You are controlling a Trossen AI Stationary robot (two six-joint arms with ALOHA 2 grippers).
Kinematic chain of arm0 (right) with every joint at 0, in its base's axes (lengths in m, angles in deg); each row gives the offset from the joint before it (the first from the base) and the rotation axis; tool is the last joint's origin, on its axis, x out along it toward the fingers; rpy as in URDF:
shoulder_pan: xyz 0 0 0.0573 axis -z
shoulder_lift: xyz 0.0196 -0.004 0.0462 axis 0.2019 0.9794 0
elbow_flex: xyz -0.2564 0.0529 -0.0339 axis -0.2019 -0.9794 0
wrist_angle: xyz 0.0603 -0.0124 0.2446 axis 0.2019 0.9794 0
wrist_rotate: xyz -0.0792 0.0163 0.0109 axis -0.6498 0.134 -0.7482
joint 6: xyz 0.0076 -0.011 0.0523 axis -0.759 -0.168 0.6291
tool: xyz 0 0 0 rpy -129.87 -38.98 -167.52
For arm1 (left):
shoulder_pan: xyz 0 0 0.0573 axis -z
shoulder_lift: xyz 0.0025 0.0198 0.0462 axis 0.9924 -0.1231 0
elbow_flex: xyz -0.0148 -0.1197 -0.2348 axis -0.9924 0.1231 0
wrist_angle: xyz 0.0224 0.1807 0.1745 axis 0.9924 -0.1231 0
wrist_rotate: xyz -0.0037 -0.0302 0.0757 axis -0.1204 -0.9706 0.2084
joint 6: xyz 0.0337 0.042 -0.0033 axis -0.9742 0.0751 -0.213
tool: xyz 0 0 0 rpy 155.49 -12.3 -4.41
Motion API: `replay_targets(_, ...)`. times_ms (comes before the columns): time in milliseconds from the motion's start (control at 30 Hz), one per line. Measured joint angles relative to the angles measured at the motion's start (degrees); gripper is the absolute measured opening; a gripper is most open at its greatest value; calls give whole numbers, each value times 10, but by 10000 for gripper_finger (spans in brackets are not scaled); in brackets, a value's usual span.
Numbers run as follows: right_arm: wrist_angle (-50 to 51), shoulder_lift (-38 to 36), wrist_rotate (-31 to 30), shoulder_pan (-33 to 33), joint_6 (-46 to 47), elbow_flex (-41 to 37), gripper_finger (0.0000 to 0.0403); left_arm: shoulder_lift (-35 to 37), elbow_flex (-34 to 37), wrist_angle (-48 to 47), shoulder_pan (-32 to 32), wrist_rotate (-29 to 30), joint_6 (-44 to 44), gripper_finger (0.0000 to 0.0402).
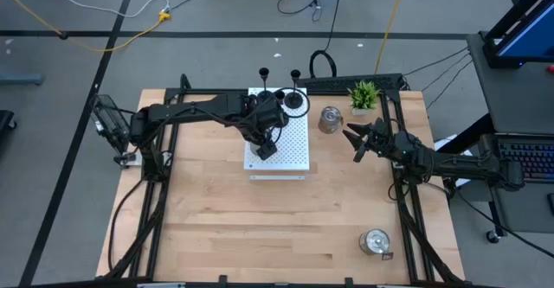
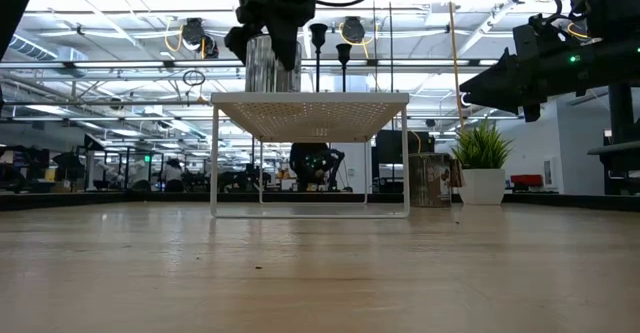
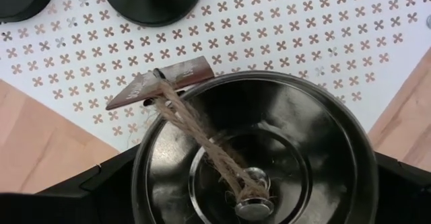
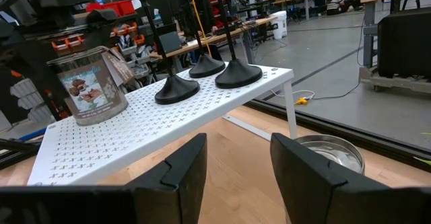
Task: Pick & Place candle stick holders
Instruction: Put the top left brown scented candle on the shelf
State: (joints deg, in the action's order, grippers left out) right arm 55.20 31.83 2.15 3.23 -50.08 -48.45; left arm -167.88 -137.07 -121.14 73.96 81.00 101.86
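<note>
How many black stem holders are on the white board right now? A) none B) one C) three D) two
C: the right wrist view shows three black round bases side by side on the white board: and.

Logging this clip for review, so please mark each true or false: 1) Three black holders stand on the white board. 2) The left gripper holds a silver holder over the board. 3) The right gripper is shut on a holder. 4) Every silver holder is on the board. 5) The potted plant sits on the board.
1) True: three black holders stand on the white board.
2) True: the left gripper holds a silver holder there.
3) False: the right gripper is open and empty.
4) False: two silver holders sit on the table.
5) False: the potted plant stands on the table.
</note>
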Motion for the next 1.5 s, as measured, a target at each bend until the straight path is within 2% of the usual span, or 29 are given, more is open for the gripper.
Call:
replay_targets(667, 0, 0, 0, 0, 0, 0, 155, 0, 0, 0, 0, 22, 5, 400)
replay_targets(1100, 0, 0, 0, 0, 0, 0, 155, 0, 0, 10, -5, -36, -15, 400)
replay_targets(1500, 0, 0, 0, 0, 0, 0, 155, 0, 0, 9, -12, -31, -4, 400)
